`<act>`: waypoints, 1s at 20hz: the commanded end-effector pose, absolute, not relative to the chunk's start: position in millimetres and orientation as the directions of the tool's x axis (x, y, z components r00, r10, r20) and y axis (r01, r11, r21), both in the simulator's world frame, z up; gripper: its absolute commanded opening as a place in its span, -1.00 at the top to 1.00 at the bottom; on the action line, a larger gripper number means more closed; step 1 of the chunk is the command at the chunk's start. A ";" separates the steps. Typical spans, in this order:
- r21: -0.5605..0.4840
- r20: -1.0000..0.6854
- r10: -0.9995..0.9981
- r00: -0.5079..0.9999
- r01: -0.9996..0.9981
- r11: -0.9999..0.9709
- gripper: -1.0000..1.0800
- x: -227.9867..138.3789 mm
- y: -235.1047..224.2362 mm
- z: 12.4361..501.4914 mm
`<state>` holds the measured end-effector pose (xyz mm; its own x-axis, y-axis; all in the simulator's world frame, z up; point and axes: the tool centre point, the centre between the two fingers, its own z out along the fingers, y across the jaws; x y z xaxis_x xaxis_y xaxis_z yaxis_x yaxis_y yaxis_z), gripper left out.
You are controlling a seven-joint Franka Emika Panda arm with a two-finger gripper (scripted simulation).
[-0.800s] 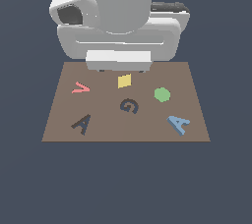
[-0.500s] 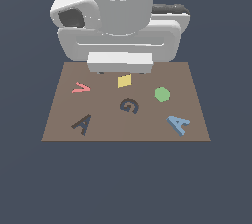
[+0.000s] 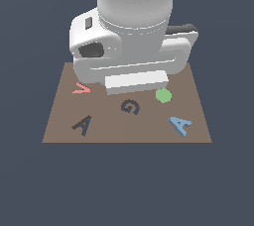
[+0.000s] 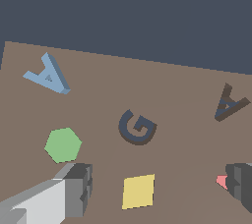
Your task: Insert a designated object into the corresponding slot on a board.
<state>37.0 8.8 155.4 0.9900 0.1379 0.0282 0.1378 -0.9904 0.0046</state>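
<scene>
The light-blue A block (image 3: 180,125) lies flat on the brown board (image 3: 124,132), at its front corner on the exterior view's right. It also shows in the wrist view (image 4: 49,75). The dark A-shaped slot (image 3: 83,124) is at the front corner on the exterior view's left, and shows empty in the wrist view (image 4: 229,104). My gripper (image 4: 160,186) is open and empty, its fingers (image 4: 78,188) spread wide above the board's back part, well away from the blue A. In the exterior view the arm's hand (image 3: 136,81) hides the fingertips.
A dark G-shaped recess (image 3: 130,106) is at the board's middle. A green hexagon (image 3: 163,95) lies behind the blue A. A pink V (image 3: 81,89) lies behind the slot. A yellow square (image 4: 138,191) sits between my fingers, hidden by the arm in the exterior view.
The arm has swung forward over the board and toward the exterior view's right. It now hides the yellow square. The pieces on the board have not moved.
</scene>
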 end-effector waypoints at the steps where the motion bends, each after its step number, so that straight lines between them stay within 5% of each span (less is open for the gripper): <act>1: 0.004 0.026 0.204 0.979 0.204 -0.979 -0.92 46.3 18.3 146.3; 20: 0.001 0.004 0.746 0.665 0.746 -0.665 -0.92 98.1 131.4 62.9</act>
<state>96.8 124.4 67.4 0.6929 0.7210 0.0049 0.7210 -0.6929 0.0007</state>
